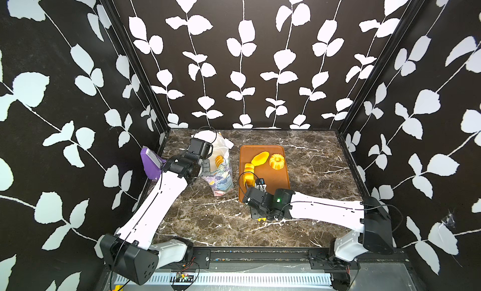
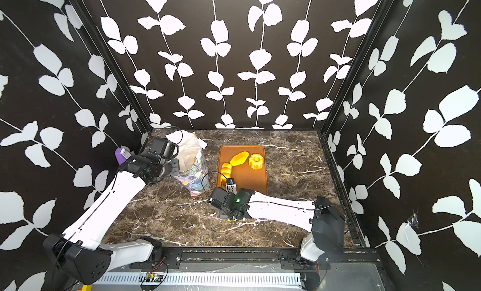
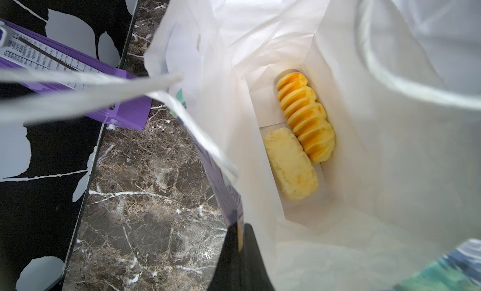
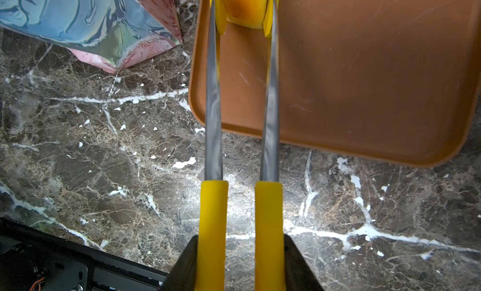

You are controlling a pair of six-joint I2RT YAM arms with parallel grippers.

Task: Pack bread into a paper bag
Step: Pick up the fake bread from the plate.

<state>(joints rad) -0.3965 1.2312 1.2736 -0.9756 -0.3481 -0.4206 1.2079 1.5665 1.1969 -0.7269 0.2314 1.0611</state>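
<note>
Yellow-handled tongs [image 4: 269, 120], squeezed in the right gripper [image 4: 240, 261], pinch a bread piece [image 4: 244, 8] on the brown tray [image 4: 364, 94], top centre of frame. Left gripper [image 1: 207, 170] clamps the rim of the paper bag [image 1: 221, 177]; a ridged loaf [image 3: 304, 115] and a pale piece [image 3: 289, 164] lie inside.

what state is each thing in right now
paper bag, standing, mouth held open
left claw, shut on the paper bag rim
bagged bread, two pieces lying at the bottom
segmented loaf, on the tray, pinched by the tongs
oval bun, lying on the tray
bundt, upright on the tray
tongs, tips closed on the segmented loaf
right claw, shut on the tongs
</note>
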